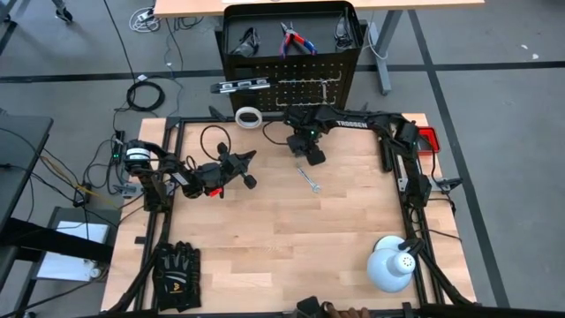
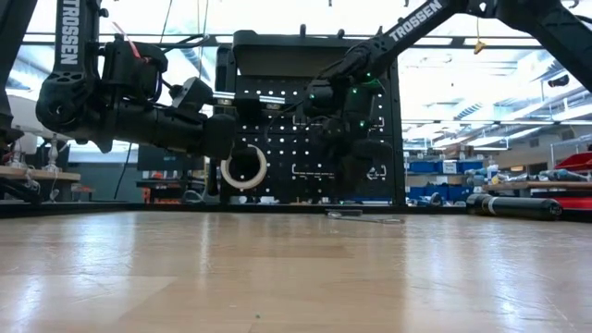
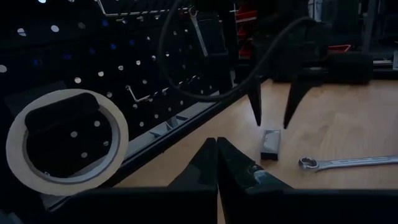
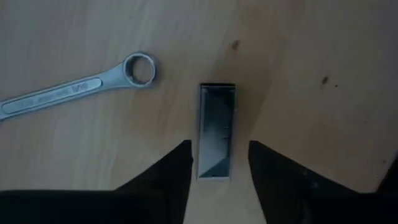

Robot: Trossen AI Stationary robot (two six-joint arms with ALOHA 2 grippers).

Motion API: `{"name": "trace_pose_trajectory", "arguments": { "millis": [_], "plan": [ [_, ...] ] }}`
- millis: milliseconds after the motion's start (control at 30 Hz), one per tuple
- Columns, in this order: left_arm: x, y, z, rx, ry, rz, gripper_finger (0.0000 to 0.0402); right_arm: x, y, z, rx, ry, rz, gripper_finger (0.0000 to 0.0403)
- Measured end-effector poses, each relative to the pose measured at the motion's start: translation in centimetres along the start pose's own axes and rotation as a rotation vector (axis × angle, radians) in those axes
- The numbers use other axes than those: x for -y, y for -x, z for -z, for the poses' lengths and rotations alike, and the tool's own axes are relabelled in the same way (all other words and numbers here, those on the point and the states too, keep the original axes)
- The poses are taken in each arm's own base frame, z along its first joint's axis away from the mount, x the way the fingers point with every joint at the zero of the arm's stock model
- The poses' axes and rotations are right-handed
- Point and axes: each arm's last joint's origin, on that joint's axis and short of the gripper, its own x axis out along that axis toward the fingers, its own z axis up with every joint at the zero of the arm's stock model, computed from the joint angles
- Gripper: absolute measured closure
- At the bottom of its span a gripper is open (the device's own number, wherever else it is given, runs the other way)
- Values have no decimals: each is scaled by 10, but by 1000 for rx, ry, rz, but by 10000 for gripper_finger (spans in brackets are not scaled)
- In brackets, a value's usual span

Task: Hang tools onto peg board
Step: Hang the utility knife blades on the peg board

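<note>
The peg board (image 1: 291, 84) stands at the table's far edge, with a white tape roll (image 1: 250, 117) hanging on its left part and a dark level bar (image 1: 240, 85) beside it. Pliers (image 1: 296, 40) and glasses (image 1: 247, 40) lie in its top shelf. A silver wrench (image 4: 74, 90) lies flat on the wood. Beside it lies a small grey rectangular block (image 4: 216, 134). My right gripper (image 4: 217, 165) points down, open, its fingers on either side of the block and just above it. My left gripper (image 3: 216, 155) is shut, level, left of the wrench.
A white dome lamp (image 1: 391, 265) stands at the near right, black gloves (image 1: 177, 274) lie at the near left, and a red box (image 1: 427, 140) sits at the right edge. Another wrench (image 3: 198, 31) hangs on the board. Bare wood spans the table's middle.
</note>
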Motion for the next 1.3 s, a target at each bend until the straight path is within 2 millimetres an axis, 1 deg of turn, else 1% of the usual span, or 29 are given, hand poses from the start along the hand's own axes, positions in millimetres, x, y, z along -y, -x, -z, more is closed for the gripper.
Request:
{"name": "trace_pose_trajectory", "arguments": {
  "millis": [133,233,400,533,633,767,833,1000,1167,1300],
  "plan": [
    [0,0,0,0,1,0,402,-5,-10,0,8,10,12,201],
    [0,0,0,0,1,0,402,-5,-14,-1,26,17,35,191],
    [0,0,0,0,1,0,402,-3,-17,-2,43,14,47,192],
    [0,0,0,0,1,0,402,-4,-29,0,24,8,16,198],
    [0,0,0,0,1,0,402,-4,-38,0,19,7,-12,204],
    [0,0,0,0,0,0,402,-4,-39,0,21,14,-14,221],
    [0,0,0,-2,-1,0,402,-3,-37,0,18,13,-15,237],
    [0,0,0,0,0,0,402,0,-35,1,0,31,4,294],
    [0,0,0,-2,-1,1,402,-1,-33,-2,-33,101,36,295],
    [0,0,0,-2,-1,0,402,2,-25,-9,-96,149,120,295]
  ]
}}
